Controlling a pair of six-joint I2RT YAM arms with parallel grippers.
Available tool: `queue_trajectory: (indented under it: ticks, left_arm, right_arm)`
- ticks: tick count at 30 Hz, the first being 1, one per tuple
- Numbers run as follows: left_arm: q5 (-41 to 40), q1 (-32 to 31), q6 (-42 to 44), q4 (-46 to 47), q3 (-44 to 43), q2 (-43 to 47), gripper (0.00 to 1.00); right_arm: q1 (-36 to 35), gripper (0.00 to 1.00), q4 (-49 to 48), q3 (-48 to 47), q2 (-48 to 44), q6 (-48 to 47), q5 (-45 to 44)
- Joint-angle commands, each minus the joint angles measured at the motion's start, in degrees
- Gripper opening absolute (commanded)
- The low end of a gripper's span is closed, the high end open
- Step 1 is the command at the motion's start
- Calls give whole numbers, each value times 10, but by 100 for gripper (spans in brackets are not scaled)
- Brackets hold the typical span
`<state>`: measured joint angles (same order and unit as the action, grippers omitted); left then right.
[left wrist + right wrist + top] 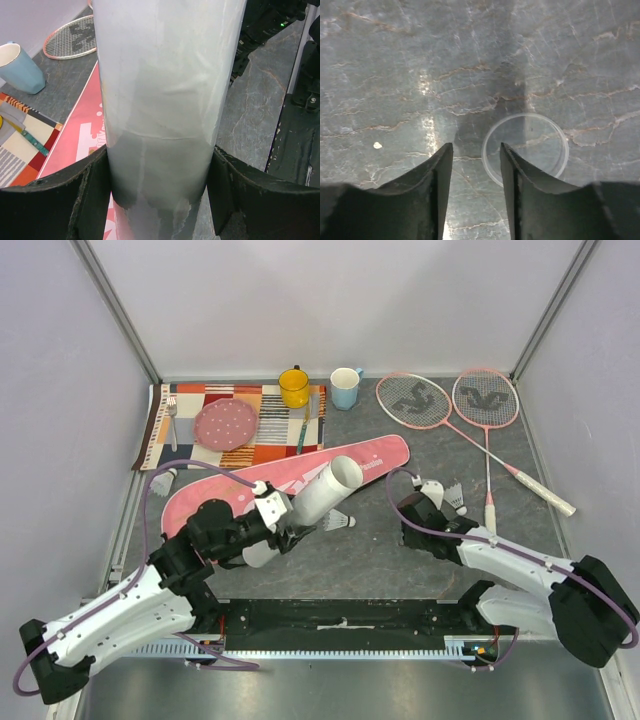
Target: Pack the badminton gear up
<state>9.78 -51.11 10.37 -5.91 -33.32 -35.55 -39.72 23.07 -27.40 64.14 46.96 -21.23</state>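
**Tube clamped, lid loose: where the packing could slip**

We see the left gripper (285,530) clamped on the white tube (325,492), one finger pressed to each side of it in the left wrist view. The tube slants across the centre of the overhead frame, gripped toward its lower end, with its open mouth pointing to the upper right. It sits above the pink racket bag (375,457), which lies diagonally behind it.

The right gripper (476,150) has its jaws apart with nothing between them, low over the bare table (380,560). A clear round lid (525,150) lies flat under the tip of its right finger.

The two rackets (415,400) lie at the upper right with crossed handles, the left one's head close to the bag. One shuttlecock (341,521) rests just below the tube's mouth. Another (455,495) sits right of centre, near the right gripper. What looks like a third (163,481) lies at the left, by the placemat (285,440) corner.

We judge these to be the risks:
- **Tube:** it is held off-centre, so any push at its mouth could lever it round or slide it in the grip.
- **Lid:** it is thin and flat on the table, so a closing finger may skate it away rather than lift it.
- **Shuttlecock:** the one near the tube is light, and a swing of the tube could flick it off.
- **Arms:** both work close together at the centre and could clash.
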Motion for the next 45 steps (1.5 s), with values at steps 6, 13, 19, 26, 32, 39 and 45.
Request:
queue_trajectory:
  ticks: [6, 13, 19, 26, 32, 39, 45]
  left_arm:
    - [-28, 1, -46, -2, -14, 61, 19]
    - [-71, 0, -82, -73, -18, 159, 20]
    - [-96, 0, -96, -115, -17, 238, 20]
    - [-96, 0, -98, -125, -13, 261, 20]
    - [-96, 1, -98, -125, -10, 268, 20]
    - [-108, 0, -98, -125, -10, 269, 20]
    - [-104, 0, -98, -125, -10, 258, 20]
  right_arm:
    - [-17, 84, -67, -72, -43, -87, 64]
    - [-101, 88, -56, -197, 115, 23, 6]
    - [-185, 85, 91, -358, 274, 162, -110]
    - [-215, 74, 177, -470, 389, 184, -164]
    - [-217, 61, 197, -492, 427, 176, -195]
    - [-217, 42, 201, -491, 431, 174, -202]
    - [-216, 16, 202, -481, 413, 172, -208]
